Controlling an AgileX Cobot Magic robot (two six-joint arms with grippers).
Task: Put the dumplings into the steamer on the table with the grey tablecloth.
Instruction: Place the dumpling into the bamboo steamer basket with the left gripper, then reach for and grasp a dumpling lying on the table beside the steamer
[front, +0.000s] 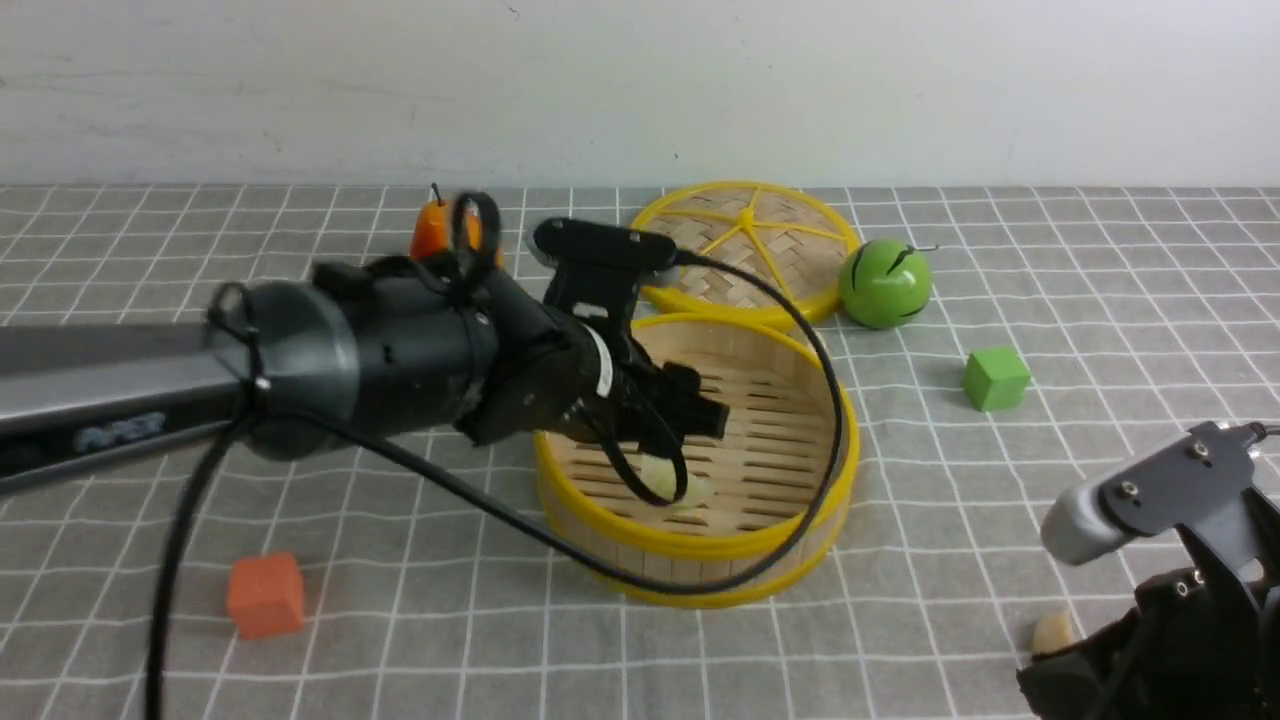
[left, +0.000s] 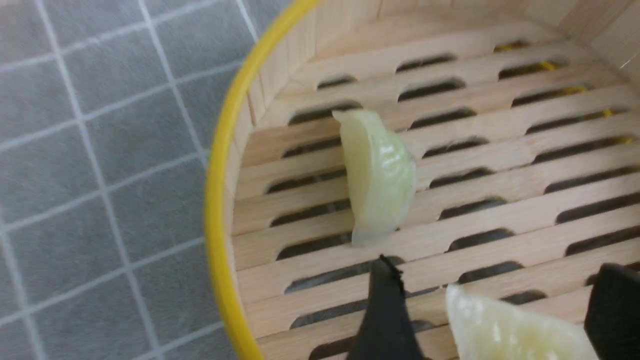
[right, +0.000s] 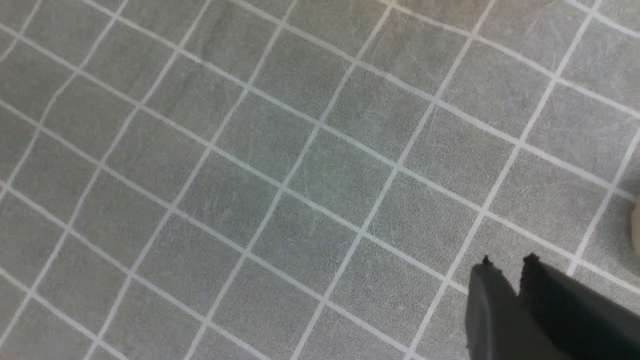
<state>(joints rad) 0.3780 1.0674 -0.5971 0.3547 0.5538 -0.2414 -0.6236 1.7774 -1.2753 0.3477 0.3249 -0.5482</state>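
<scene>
**Two dumplings (left: 380, 175) in the steamer (front: 700, 548)**

Your left gripper (left: 500, 262) stands apart above them, its cable (front: 600, 572) crossing the near rim. Your right gripper (right: 506, 261), tips nearly together, sits near a beige dumpling (front: 1052, 632) on the surface (front: 1000, 520). The lid (front: 790, 240) lies behind.

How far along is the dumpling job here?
Done: one pale green dumpling lies on the steamer floor. In hand: a second dumpling sits loose between the spread jaws of the left tool, inside the steamer. Left: a beige dumpling lies on the grey tablecloth near the right tool, which is nearly closed and empty. Any fourth is out of view.
</scene>
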